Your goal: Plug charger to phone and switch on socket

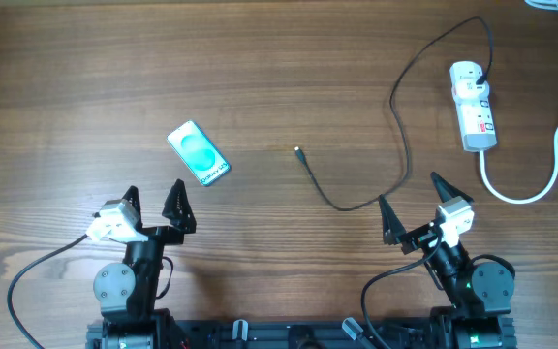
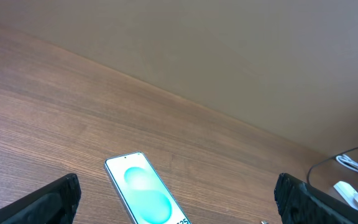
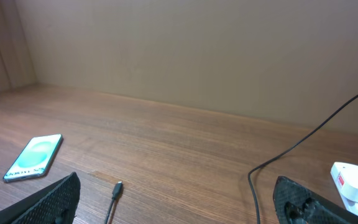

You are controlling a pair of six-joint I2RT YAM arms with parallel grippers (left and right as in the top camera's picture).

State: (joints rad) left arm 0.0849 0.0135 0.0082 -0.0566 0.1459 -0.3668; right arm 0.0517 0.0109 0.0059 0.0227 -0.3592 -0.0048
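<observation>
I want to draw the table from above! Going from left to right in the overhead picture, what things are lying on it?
phone → charger's plug tip → socket

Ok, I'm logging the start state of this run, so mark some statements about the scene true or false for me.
The charger is plugged into the phone. False: its plug tip lies bare on the table, apart from the phone.
The charger's white adapter sits on the socket. True.
The phone lies face down. False: its screen faces up.
The left gripper and right gripper are both open and empty. True.
</observation>
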